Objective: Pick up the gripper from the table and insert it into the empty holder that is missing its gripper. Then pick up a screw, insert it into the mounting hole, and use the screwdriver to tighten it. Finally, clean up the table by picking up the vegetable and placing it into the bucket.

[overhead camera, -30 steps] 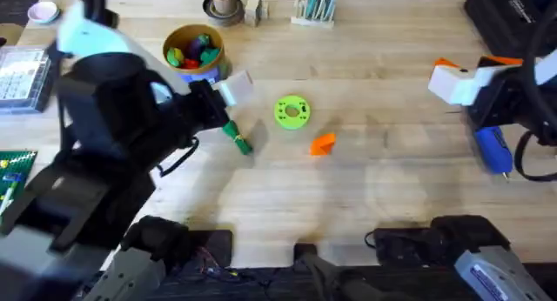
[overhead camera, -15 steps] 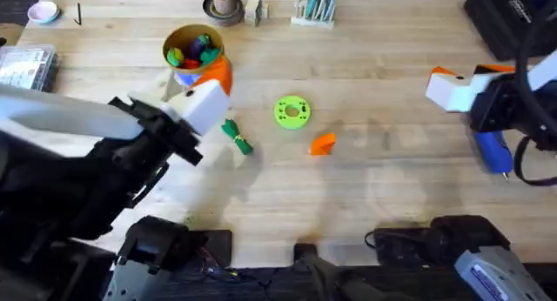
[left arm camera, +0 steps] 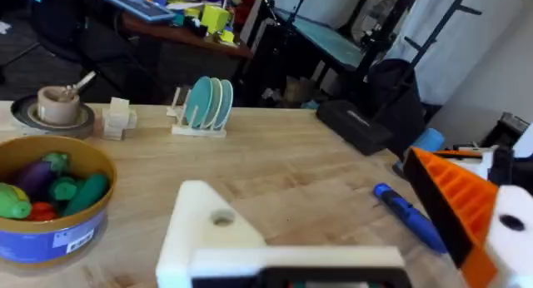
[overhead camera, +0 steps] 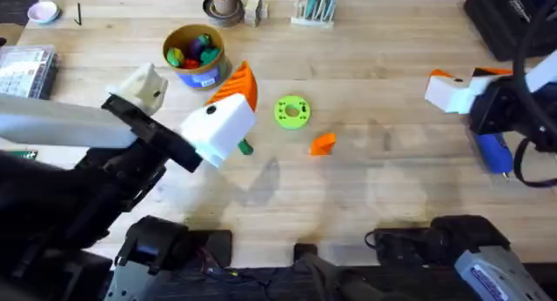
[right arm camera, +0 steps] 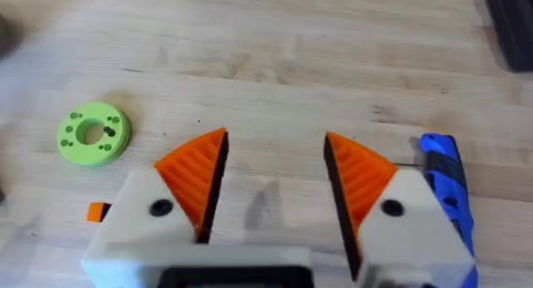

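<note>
The orange gripper lies loose on the table, right of the lime-green disc. My left gripper hangs open above the table near the bucket. One of its fingers is the all-white holder; the other carries an orange pad. That finger covers most of the vegetable. At the right, my right gripper stands open and empty beside the blue screwdriver. No screw can be made out.
The bucket holds several toy vegetables. A brown cup, a small white block and a rack of teal plates line the far edge. A clear parts box sits at the left. Black equipment fills the far right corner.
My left arm has swung right and toward the middle of the table, spreading its fingers over the vegetable. The right arm has barely moved.
</note>
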Robot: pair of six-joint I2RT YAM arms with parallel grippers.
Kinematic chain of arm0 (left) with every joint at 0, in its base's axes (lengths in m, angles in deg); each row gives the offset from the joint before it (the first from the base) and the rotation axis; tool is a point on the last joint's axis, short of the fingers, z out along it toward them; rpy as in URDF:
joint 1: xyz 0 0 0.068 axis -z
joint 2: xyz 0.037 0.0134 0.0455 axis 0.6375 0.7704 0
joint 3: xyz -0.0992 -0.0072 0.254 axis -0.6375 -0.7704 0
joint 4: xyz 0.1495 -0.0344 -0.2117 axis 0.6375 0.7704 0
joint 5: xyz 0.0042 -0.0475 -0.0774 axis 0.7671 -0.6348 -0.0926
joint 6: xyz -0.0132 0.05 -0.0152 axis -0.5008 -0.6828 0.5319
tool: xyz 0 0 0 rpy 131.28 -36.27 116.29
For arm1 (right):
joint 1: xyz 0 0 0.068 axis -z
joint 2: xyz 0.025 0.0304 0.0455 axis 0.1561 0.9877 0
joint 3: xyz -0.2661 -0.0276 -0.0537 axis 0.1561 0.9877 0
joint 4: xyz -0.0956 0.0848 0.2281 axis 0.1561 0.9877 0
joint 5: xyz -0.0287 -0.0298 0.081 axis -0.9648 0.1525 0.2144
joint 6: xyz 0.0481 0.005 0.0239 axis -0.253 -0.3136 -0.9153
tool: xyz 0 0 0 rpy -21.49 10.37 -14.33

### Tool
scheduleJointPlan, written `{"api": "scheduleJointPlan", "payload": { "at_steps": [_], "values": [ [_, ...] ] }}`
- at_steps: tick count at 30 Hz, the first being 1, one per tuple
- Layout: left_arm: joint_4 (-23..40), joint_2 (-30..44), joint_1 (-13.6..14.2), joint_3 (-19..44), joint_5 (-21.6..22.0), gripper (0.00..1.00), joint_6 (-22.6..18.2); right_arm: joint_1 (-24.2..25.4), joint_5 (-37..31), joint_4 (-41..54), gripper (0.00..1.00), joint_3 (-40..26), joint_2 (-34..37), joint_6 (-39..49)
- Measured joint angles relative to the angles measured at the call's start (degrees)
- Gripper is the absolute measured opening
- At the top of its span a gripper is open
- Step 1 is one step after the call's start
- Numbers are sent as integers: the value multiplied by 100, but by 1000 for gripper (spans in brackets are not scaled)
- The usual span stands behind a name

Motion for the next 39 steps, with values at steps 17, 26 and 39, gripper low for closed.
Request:
{"api": "scheduleJointPlan", "payload": {
  "at_steps": [17, 26, 39],
  "values": [
    [458, 0, 0, 4, 1, 993, -52, 0, 0, 0, 736, 0, 0, 0],
    [1140, 0, 0, 4, -212, 993, -1700, 0, 0, 0, 735, 0, 0, 0],
    [662, -170, 2, -604, -223, 993, -2706, 0, 0, 0, 736, 0, 0, 0]
  ]
}}
